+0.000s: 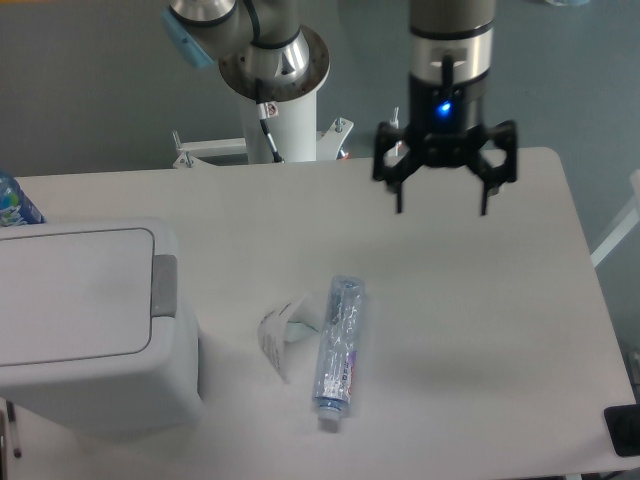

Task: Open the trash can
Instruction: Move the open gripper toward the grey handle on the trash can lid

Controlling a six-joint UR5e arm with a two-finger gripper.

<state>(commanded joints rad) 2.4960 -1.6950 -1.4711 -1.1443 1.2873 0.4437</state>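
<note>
The tool (442, 208) hung above the worktop (480, 320), its fingers spread wide. The trash can (85, 325) sat well apart, lid down.

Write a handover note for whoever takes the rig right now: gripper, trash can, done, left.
Gripper: open, empty, fingers pointing down, above the far right of the table, well apart from the bin.
Trash can: near left corner, lid flat and shut, grey push tab on its right edge, untouched.
Also on the table: toothpaste tube and a crumpled wrapper, centre.
Done: nothing on the bin.
Left: reach the tab, press, open the lid.
</note>
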